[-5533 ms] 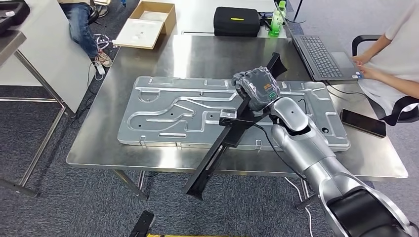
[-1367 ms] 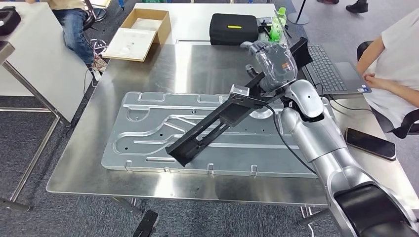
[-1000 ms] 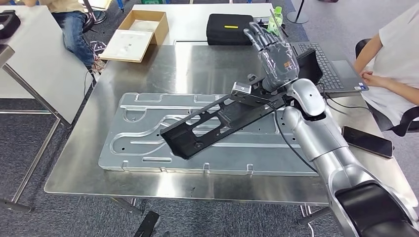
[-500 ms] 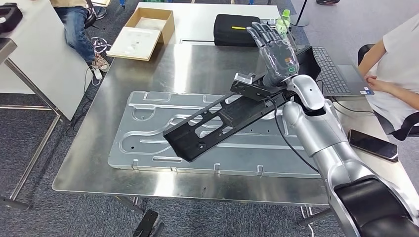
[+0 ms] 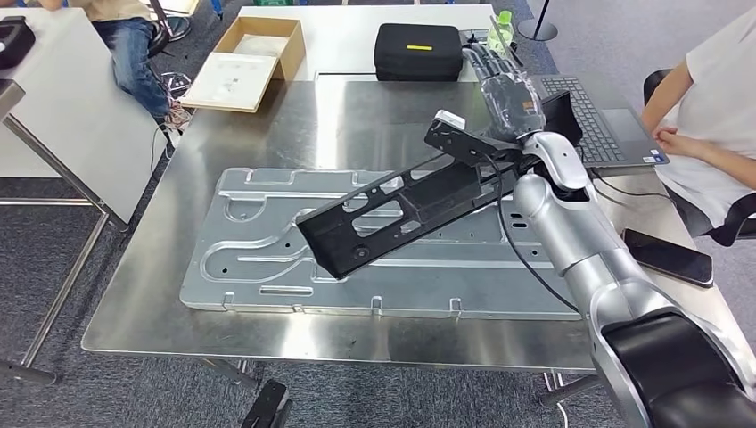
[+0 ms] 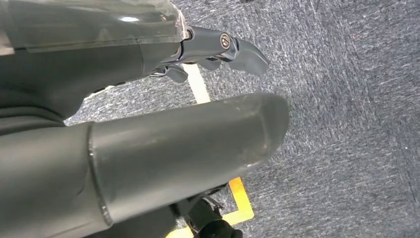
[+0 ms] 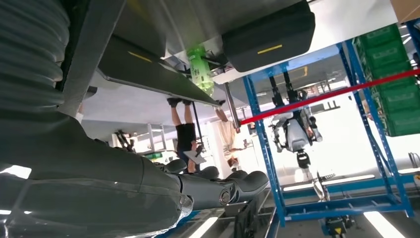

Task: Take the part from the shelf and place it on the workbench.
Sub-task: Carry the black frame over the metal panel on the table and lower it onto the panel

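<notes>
The part is a long black metal bracket with cut-outs. It is fixed to my right wrist and hangs slanted above the silver pressed plate on the steel workbench. Its near end hangs in the air above the plate, and its far end with a small grey block is raised against my right wrist. My right hand stands above that far end with its fingers straight and spread, closed on nothing. My left hand hangs over grey carpet and holds nothing.
A laptop, a black case and a green bottle stand at the back. A phone lies at the right edge. A person sits at the right. An open cardboard box sits beyond the table's far left corner.
My right hand swung the part, fixed to its wrist, up from the table's front edge over the plate, then spread its fingers. The part has since stayed in the air, moving with my right wrist.
</notes>
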You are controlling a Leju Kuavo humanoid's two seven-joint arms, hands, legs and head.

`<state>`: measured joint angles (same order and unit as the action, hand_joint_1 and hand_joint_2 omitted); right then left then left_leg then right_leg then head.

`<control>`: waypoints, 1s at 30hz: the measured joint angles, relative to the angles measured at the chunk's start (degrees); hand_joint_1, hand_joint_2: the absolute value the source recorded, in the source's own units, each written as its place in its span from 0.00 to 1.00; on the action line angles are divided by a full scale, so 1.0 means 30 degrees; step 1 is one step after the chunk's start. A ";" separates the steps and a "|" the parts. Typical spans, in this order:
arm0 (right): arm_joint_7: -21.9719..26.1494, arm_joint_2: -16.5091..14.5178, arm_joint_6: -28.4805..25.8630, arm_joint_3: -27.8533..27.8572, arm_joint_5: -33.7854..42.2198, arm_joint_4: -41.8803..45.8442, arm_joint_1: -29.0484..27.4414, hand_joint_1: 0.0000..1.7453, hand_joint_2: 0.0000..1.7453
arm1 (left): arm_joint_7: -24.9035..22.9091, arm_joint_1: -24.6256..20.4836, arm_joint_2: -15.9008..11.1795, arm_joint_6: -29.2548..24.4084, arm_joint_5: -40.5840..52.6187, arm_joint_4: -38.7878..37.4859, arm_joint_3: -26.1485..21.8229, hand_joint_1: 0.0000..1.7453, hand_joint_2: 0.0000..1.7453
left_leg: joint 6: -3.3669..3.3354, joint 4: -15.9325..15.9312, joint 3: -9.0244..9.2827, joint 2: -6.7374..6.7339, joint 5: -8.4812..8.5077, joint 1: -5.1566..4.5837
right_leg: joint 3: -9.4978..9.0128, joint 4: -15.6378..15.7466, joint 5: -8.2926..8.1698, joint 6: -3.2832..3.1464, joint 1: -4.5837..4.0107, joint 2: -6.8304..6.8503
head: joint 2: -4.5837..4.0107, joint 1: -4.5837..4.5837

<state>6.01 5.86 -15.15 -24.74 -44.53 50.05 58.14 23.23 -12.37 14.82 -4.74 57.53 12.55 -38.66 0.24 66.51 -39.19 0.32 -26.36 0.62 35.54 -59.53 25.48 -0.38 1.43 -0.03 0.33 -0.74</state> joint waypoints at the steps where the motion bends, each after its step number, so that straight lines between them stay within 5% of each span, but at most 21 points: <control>1: -0.0027 -0.0022 0.0059 0.0033 0.0077 -0.0058 0.0063 0.00 0.75 | 0.0004 -0.0005 -0.0002 -0.0004 -0.0007 0.0000 -0.0002 0.00 0.00 | -0.0065 -0.1236 0.0584 0.0001 0.0474 -0.0028 | -0.0008 -0.0011 0.0026 0.0072 -0.0022 -0.0005 | 0.0000 0.0002; 4: -0.0206 -0.0157 0.0450 0.0275 0.0874 -0.0432 0.0288 0.00 0.00 | 0.0025 -0.0007 -0.0006 -0.0027 -0.0102 0.0000 -0.0022 0.00 0.00 | -0.0292 -0.2488 0.1132 0.0018 0.0652 -0.0151 | 0.0062 0.0037 -0.0011 0.0377 -0.0079 -0.0023 | 0.0000 0.0004; 7: -0.0237 -0.0282 0.0483 0.0770 0.1676 -0.0989 0.0497 0.00 0.00 | 0.0029 -0.0009 -0.0015 -0.0038 -0.0168 0.0000 -0.0038 0.00 0.00 | -0.0654 -0.2779 0.1243 0.0016 0.0793 -0.0061 | 0.0231 -0.0348 0.0338 0.0673 -0.0046 -0.0003 | 0.0000 0.0006; 10: -0.0084 -0.0379 0.0430 0.1190 0.2055 -0.1623 0.0807 0.00 0.00 | 0.0029 -0.0059 -0.0017 -0.0038 -0.0153 0.0000 -0.0046 0.00 0.00 | -0.0896 -0.2866 0.1300 0.0004 0.0829 -0.0057 | 0.1686 -0.3493 0.1933 0.0787 -0.0049 -0.0002 | 0.0000 0.0011; 12: 0.0031 -0.0392 0.0388 0.1359 0.2180 -0.1998 0.0846 0.00 0.00 | 0.0029 -0.0032 -0.0020 -0.0038 -0.0129 0.0000 -0.0049 0.00 0.00 | -0.0948 -0.2795 0.1302 0.0024 0.0778 -0.0084 | 0.2542 -0.5128 0.2294 0.0824 -0.0047 -0.0001 | 0.0000 0.0011; 13: 0.0062 -0.0399 0.0377 0.1399 0.2202 -0.2133 0.0844 0.00 0.00 | 0.0031 -0.0016 -0.0022 -0.0038 -0.0118 0.0000 -0.0051 0.00 0.00 | -0.0953 -0.2738 0.1307 0.0039 0.0737 -0.0088 | 0.2490 -0.4909 0.1917 0.0811 -0.0046 0.0001 | 0.0000 0.0013; 16: 0.0093 -0.0497 0.0391 0.1539 0.2350 -0.2390 0.0957 0.00 0.00 | 0.0053 -0.0025 -0.0022 -0.0040 -0.0104 0.0000 -0.0051 0.00 0.00 | -0.0807 -0.2487 0.1294 0.0067 0.0530 -0.0129 | 0.0949 -0.1452 0.0145 0.0663 -0.0096 0.0009 | 0.0000 0.0013; 18: 0.0058 -0.0601 0.0428 0.1637 0.2513 -0.2522 0.1063 0.00 0.00 | 0.0078 -0.0052 -0.0026 -0.0051 -0.0102 0.0000 -0.0055 0.00 0.00 | -0.0640 -0.2382 0.1224 0.0062 0.0444 -0.0188 | 0.0435 -0.0284 -0.0097 0.0526 -0.0181 -0.0016 | 0.0000 0.0005; 22: -0.0077 -0.0749 0.0510 0.1761 0.2818 -0.2845 0.1129 0.00 0.00 | 0.0109 -0.0053 -0.0047 -0.0091 -0.0042 0.0000 -0.0060 0.00 0.00 | -0.0272 -0.2020 0.1067 0.0045 0.0103 -0.0184 | 0.0348 -0.0089 -0.0149 0.0144 -0.0113 -0.0024 | 0.0000 -0.0002; 26: -0.0140 -0.0967 0.0097 0.1825 0.2854 -0.3129 0.1192 0.00 1.00 | 0.0107 -0.0035 -0.0066 -0.0109 0.0040 0.0000 -0.0066 0.00 0.00 | 0.0065 0.2087 -0.0805 0.0014 -0.1813 -0.0058 | 0.0247 -0.0024 -0.0145 -0.0098 -0.0061 -0.0008 | 0.0000 -0.0002; 28: -0.0244 -0.1051 -0.0357 0.1829 0.2681 -0.3293 0.1166 0.00 1.00 | 0.0097 -0.0016 -0.0075 -0.0140 0.0060 0.0000 -0.0066 0.00 0.00 | 0.0094 0.2677 -0.1212 0.0013 -0.1586 -0.0027 | 0.0216 -0.0042 -0.0114 -0.0111 -0.0064 -0.0010 | 0.0000 -0.0002; 30: -0.0375 -0.1098 -0.0720 0.1829 0.2451 -0.3390 0.1162 0.00 1.00 | 0.0087 -0.0012 -0.0084 -0.0164 0.0069 0.0000 -0.0066 0.00 0.00 | -0.0014 0.0548 -0.0302 0.0013 -0.0227 -0.0021 | 0.0143 -0.0048 -0.0061 -0.0073 -0.0062 -0.0016 | 0.0000 0.0000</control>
<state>4.88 2.57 -17.31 -19.26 -37.17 39.88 61.62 23.50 -12.41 14.57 -5.23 57.74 12.55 -38.86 0.20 68.15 -40.09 0.36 -27.03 0.56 35.97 -59.68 25.29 -0.60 1.24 -0.08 0.33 -0.74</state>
